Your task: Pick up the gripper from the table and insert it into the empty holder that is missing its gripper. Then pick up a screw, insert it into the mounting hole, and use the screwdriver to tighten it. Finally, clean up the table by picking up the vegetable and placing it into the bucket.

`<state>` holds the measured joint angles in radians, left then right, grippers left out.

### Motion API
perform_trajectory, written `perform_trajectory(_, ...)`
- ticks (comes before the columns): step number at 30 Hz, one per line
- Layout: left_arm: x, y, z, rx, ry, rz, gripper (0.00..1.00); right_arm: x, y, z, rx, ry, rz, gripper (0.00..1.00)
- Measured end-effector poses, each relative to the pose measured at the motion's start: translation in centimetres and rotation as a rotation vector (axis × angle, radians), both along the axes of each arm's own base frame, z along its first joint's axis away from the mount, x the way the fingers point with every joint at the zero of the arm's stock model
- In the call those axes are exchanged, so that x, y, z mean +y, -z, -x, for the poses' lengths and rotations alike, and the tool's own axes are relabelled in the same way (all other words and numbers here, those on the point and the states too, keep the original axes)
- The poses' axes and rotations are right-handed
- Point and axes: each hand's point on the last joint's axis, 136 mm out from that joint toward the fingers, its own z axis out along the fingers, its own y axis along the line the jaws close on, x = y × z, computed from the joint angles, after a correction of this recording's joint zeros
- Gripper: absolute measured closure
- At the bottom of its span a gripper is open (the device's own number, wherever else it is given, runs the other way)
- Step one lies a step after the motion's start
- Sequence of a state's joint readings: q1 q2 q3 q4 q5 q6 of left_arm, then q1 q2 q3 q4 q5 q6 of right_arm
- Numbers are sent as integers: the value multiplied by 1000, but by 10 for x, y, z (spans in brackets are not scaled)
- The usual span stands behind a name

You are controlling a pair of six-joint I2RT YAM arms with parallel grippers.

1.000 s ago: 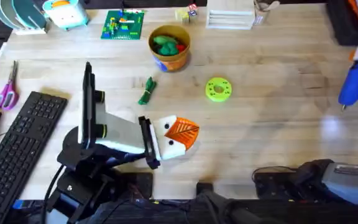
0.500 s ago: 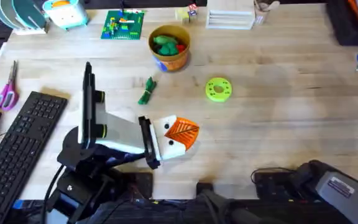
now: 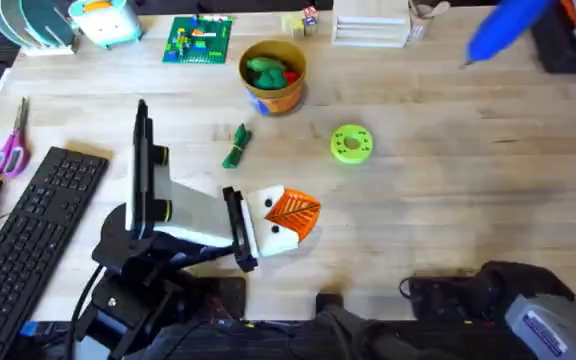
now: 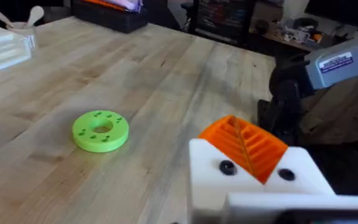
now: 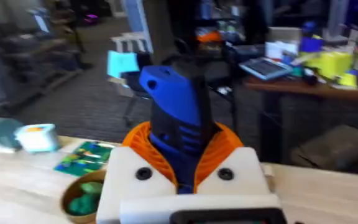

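Right fingers (image 5: 182, 171) clamp the blue screwdriver (image 5: 178, 115). Beyond them, the bucket (image 3: 273, 75) holds green and red toys. Left fingers (image 3: 286, 222): opening unclear.

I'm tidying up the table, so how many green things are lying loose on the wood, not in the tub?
3: a leafy vegetable left of centre, a lime ring disc right of it, and a green toy-brick board at the back left. Others may hide behind the arms.
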<state>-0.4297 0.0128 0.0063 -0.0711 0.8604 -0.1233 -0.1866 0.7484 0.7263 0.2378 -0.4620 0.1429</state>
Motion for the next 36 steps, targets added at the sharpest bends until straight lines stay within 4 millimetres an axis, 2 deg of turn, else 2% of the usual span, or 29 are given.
perform_trajectory(4, 0, 0, 0, 0, 0, 0, 992, 68, -6, 22, -64, -256, -70, 917)
perform_trajectory(7, 0, 0, 0, 0, 0, 0, 992, 114, -18, 45, -101, -438, -104, 917)
perform_trajectory(11, 0, 0, 0, 0, 0, 0, 992, 166, -32, 87, -147, -672, -134, 917)
perform_trajectory(13, 0, 0, 0, 0, 0, 0, 992, 184, -36, 107, -160, -767, -149, 917)
perform_trajectory(18, 0, 0, 0, 0, 0, 0, 992, 210, -41, 142, -172, -920, -167, 917)
perform_trajectory(21, 0, 0, 0, 0, 0, 0, 992, 222, -38, 151, -157, -972, -170, 917)
perform_trajectory(29, 0, 0, 0, -40, 2, -12, 992, 259, -13, 152, -73, -1065, -158, 917)
perform_trajectory(36, 0, 0, 0, -54, 3, -16, 992, 268, 0, 144, -30, -1065, -147, 917)
